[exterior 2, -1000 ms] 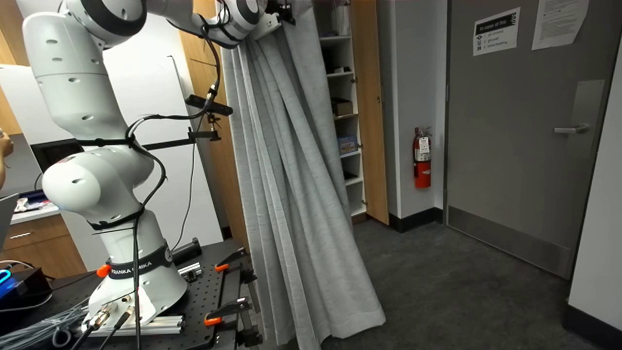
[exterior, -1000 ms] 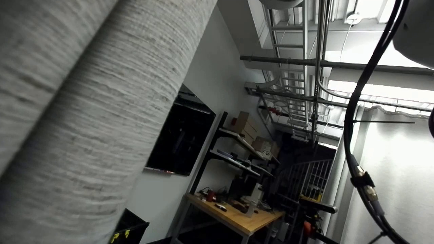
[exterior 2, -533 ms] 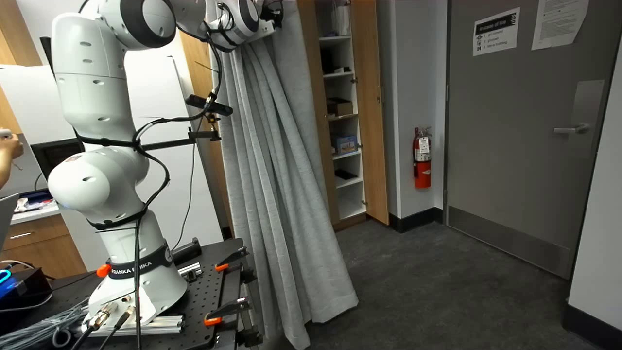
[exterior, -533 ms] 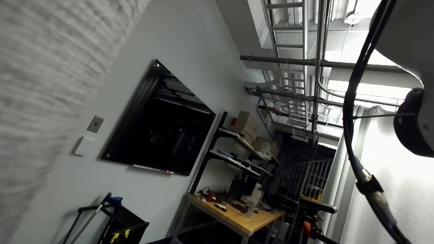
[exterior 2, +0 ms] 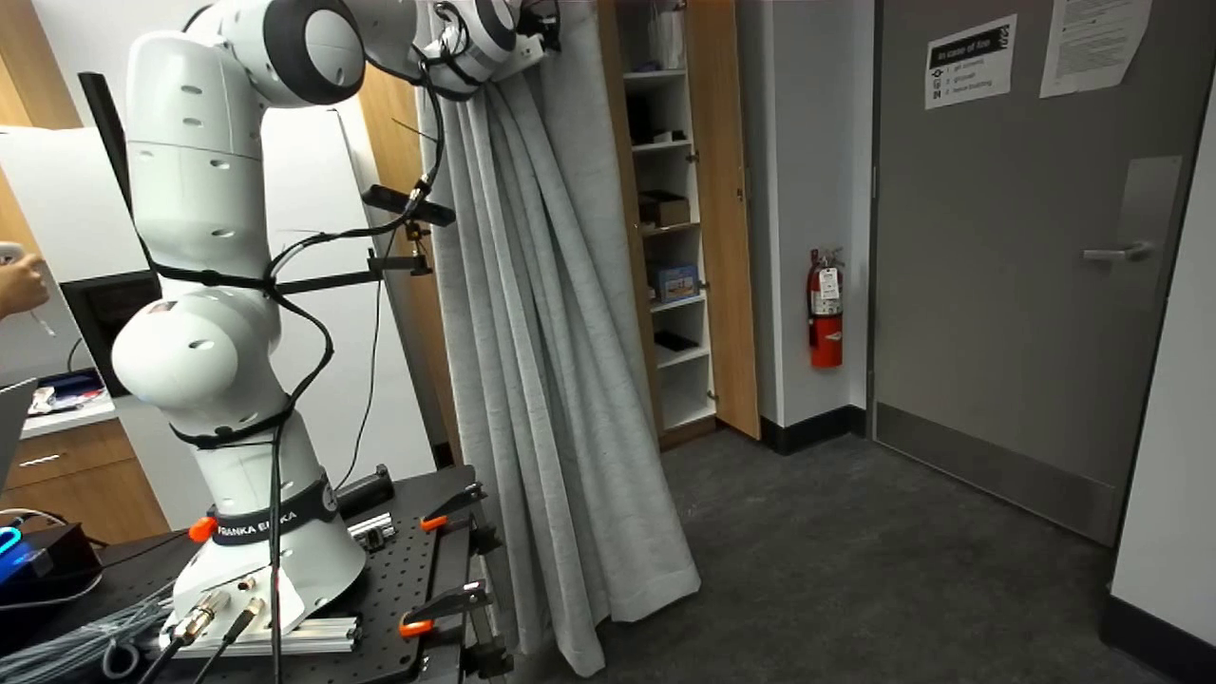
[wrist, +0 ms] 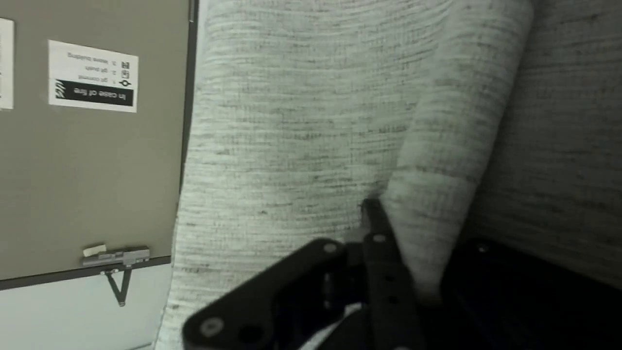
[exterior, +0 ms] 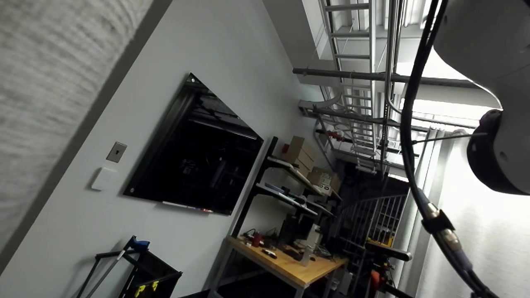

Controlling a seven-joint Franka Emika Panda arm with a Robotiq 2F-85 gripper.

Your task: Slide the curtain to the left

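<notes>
- Gripping the curtain [wrist: 452, 136]: my tool [wrist: 403, 223] has its jaws drawn together, with a fold of the cloth caught between them in the wrist view.
- One of my fingers [wrist: 386, 272] shows plainly along the fold; the opposite side of the tool is lost in shadow, so I cannot make out its finger.
- From my grip the fold runs upward and leans right, a flatter, paler stretch of cloth to its left and a darker one to its right.
- As I see it in an exterior view, the curtain hangs in long slanting folds from up by my wrist [exterior 2: 465, 52], its hem down near the floor [exterior 2: 807, 560].
- It falls just beside the clamped edge of the surface [exterior 2: 394, 570] that carries my arm [exterior 2: 195, 204].
- In an exterior view, blurred weave fills the upper left, in front of the pale wall [exterior: 198, 37].
- Past the curtain's right edge stands a cupboard [exterior 2: 686, 394], its wooden door [exterior 2: 724, 237] swung open.
- Farther right, well apart from the cloth, a red fire extinguisher [exterior 2: 826, 328] is near a grey door [exterior 2: 1007, 332].
- Left of the curtain in the wrist view, a paper sign [wrist: 92, 63] on that door appears upside down.
</notes>
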